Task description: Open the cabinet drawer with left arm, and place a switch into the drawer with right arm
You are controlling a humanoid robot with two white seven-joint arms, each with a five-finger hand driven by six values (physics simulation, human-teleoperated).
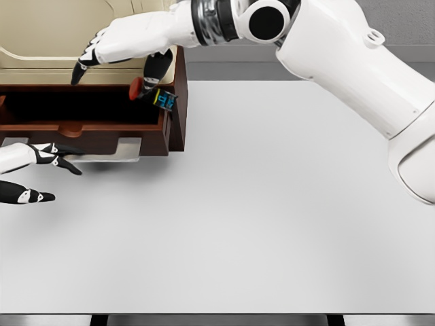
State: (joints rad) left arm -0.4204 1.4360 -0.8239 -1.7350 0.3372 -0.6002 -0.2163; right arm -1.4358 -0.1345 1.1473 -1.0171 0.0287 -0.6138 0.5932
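Right robot hand [129,51] releases switch [158,95] over drawer [81,129].

We see the cabinet [178,102] at the far left of the surface [272,217], with its drawer [81,129] pulled out toward us. The switch [163,98] sits at the drawer's right end, under our right hand [122,41], which reaches in from the right above the drawer. Our left hand [41,155] lies at the left edge, just before the drawer's front.
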